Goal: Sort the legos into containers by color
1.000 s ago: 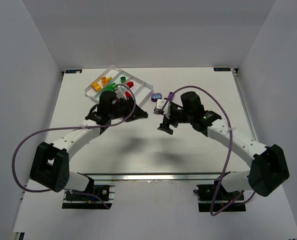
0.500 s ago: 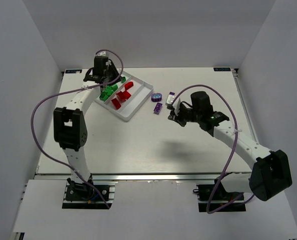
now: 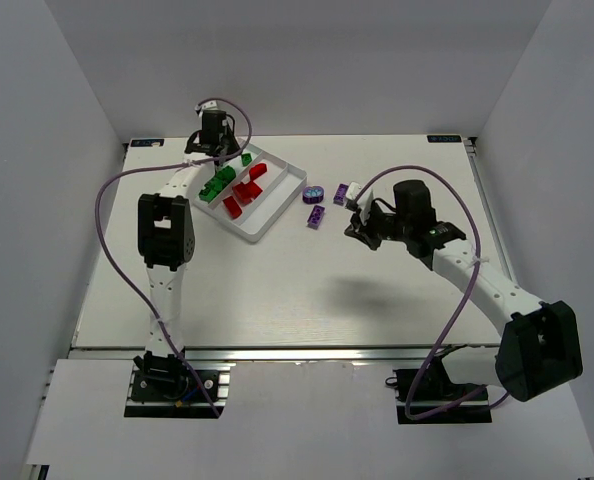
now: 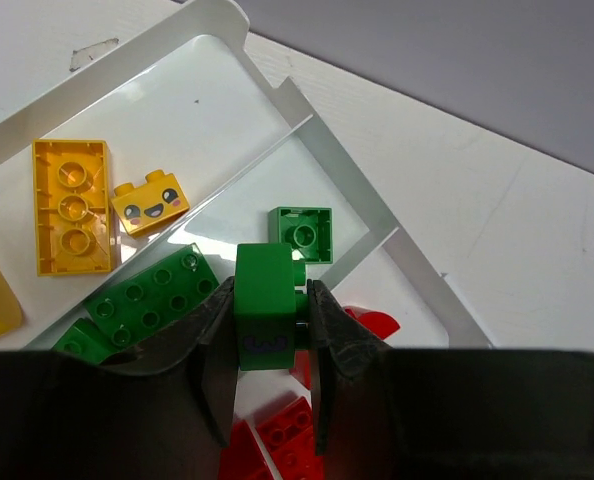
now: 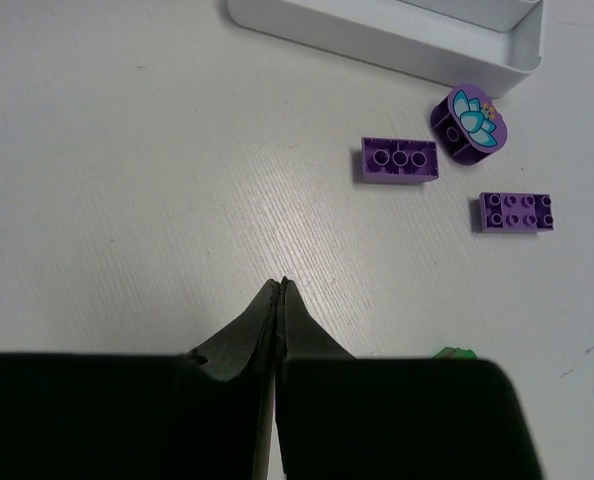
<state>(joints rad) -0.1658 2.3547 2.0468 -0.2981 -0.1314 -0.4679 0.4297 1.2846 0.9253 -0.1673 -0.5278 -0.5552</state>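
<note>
Shut and empty, the right end effector point(image 5: 279, 300) sits with three purple legos point(image 5: 399, 160) at its one o'clock. Farther off, the left end effector point(image 4: 265, 335) clamps a green lego point(image 4: 264, 290) above the tray point(image 4: 97, 82); release low, apparently over green's lane, clear of red legos point(image 4: 287, 430) at six o'clock.

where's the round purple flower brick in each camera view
Top external: the round purple brick lies on the table, just off the right corner of the white tray.
Right wrist: upper right, just below the tray's corner.
Left wrist: not in it.
Shared landmark: the white tray, seen in all three views.
</note>
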